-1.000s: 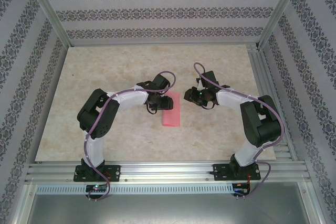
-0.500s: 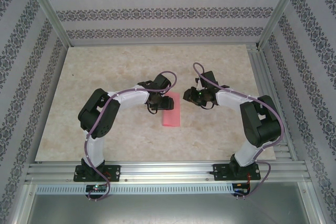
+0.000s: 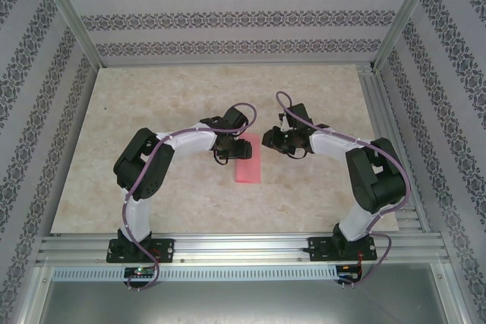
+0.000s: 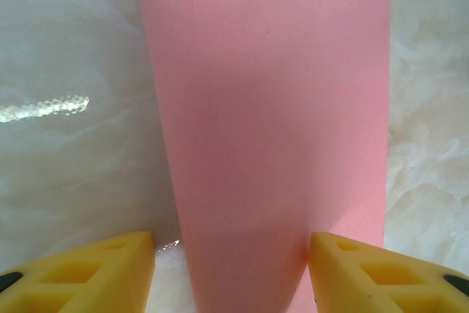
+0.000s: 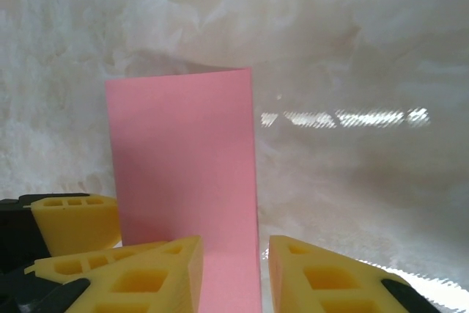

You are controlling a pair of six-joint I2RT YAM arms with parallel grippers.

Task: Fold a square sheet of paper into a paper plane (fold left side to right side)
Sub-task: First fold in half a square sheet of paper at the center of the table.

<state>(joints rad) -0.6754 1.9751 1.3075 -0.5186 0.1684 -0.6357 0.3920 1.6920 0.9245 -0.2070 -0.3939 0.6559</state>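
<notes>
Square sheet of paper (image 3: 248, 165), folded to a narrow pink rectangle, flat on bench (image 3: 152, 104), mid-frame in top view. In left wrist view, running up mid-frame, lower end partly between yellow fingertips (image 4: 95, 273) of left tool (image 4: 231, 280). In right wrist view, centre-left, near end in gap of right tool (image 5: 233, 276). Left arm (image 3: 182, 140) bent in from left, right arm (image 3: 334, 142) from right, wrists low at sheet's upper end. Left tool open wide, left-hand tip just off sheet's left edge, right-hand tip over sheet, gripping nothing. Right tool part-open, narrow gap, nothing clamped; contact with sheet unclear.
</notes>
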